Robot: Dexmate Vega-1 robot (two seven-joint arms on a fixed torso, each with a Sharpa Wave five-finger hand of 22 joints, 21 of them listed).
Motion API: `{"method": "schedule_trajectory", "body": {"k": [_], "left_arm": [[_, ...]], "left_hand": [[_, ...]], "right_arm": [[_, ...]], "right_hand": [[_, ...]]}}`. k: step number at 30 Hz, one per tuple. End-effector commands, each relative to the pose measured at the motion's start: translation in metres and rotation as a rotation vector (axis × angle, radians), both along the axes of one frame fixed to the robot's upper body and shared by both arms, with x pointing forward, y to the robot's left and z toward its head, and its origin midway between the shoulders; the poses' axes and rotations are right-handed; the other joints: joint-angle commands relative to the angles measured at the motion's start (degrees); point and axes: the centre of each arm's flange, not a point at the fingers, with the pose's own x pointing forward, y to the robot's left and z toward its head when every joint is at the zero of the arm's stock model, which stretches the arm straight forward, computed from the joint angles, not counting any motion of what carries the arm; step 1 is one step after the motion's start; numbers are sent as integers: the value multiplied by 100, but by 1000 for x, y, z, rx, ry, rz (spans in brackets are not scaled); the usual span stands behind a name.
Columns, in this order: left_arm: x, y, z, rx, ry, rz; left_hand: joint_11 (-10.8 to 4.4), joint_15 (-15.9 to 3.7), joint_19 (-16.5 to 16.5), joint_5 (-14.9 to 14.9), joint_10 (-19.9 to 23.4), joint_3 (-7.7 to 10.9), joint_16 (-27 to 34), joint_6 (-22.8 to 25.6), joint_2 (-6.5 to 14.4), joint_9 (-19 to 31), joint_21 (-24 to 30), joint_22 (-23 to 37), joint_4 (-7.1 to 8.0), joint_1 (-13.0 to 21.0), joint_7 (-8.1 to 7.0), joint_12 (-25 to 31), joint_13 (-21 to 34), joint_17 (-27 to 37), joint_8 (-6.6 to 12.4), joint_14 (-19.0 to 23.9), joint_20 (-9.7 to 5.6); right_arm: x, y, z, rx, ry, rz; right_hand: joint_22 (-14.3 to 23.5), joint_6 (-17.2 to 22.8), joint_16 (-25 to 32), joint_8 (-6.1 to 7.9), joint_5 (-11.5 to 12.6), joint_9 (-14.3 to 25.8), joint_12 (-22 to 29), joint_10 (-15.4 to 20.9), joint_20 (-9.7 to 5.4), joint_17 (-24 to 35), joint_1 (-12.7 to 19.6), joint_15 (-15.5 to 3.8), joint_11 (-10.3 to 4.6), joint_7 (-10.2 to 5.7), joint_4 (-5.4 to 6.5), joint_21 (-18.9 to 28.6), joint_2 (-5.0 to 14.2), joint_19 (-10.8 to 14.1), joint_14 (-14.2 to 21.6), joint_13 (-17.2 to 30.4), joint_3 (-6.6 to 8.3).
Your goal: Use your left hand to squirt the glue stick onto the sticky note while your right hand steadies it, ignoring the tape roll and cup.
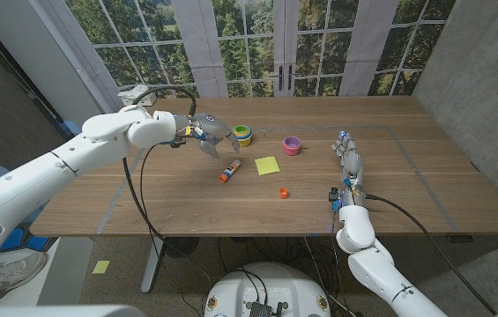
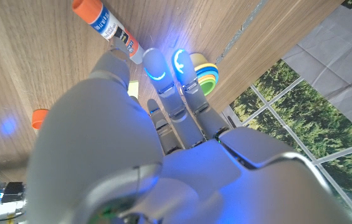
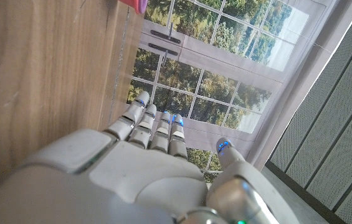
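Head view shows the task barely begun: the glue stick (image 1: 229,171) lies uncapped on the counter (image 1: 407,202), just left of the yellow sticky note (image 1: 267,165), its orange cap (image 1: 283,193) nearby. Left hand (image 1: 208,136) hovers above the stick, fingers apart, holding nothing. Right hand (image 1: 349,163) waits empty, fingers extended, well right of the note. Grasping, steadying and squirting all remain.

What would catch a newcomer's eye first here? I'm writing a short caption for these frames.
The white left hand hangs over the wooden table, holding nothing, just behind the glue stick lying uncapped, with its orange cap nearer the front edge. The bright yellow sticky note lies at the centre, with the tape roll and pink cup behind it. The right hand waits apart on the right.
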Motion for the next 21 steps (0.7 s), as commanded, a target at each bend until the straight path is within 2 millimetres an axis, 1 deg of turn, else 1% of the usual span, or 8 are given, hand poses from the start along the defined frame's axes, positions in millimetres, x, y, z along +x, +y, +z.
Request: {"method": "schedule_trajectory", "body": {"k": [1,4,5,10,16,21], "left_arm": [[-5,-7,-2,158,-35,-27],[-6,-11,-3,230,-43,-69],[-8,-11,-5,259,-83,-78],[-8,-13,-12,314,-120,-130],[-7,-8,-21,373,-173,-184],[-4,-3,-28,416,-200,-216]], "left_hand": [[8,-66,-20,44,78,2,48,56,1,6,20,-27,5,46,-19,27,10,44,-21,-32,-787],[8,-66,-45,47,94,-8,50,48,-14,3,14,-78,4,60,-20,13,7,46,-58,-66,-784],[8,-66,-47,47,95,-9,48,44,-12,3,11,-83,6,58,-21,12,7,44,-62,-70,-783],[7,-66,-66,64,107,-46,71,28,-22,2,1,-167,44,8,-17,-8,5,61,-114,-91,-770],[6,-66,-148,122,77,-116,92,9,-58,4,-80,-305,106,-109,-16,-37,2,135,-166,-170,-747],[6,-68,-185,196,166,-186,80,160,-93,8,-102,-428,135,-167,-14,-15,5,169,-149,-243,-751]], "right_arm": [[0,1,1,4,-17,-3],[-1,1,0,6,-19,-4],[-1,1,0,12,-20,-6],[-3,2,-1,18,-31,-13],[-4,4,-1,12,-32,-17],[-4,6,2,11,-39,-15]], "right_hand": [[34,14,9,-15,-7,11,56,65,-95,12,-62,-12,-2,27,-2,-30,7,40,72,21,-12],[34,21,7,-12,-6,11,58,74,-99,8,-65,3,4,36,-4,-38,5,44,80,21,-12],[34,24,7,-11,-6,11,61,86,-96,6,-70,8,6,42,-3,-44,3,45,85,21,-13],[34,27,10,-10,-5,11,62,101,-101,3,-80,30,14,52,-8,-65,1,52,107,21,-21],[34,41,21,-6,-6,11,74,146,-100,5,-89,40,36,60,-19,-89,-4,61,140,21,-37],[35,45,22,-6,-6,11,81,177,-96,2,-104,49,52,66,-22,-109,-13,74,159,21,-48]]}}
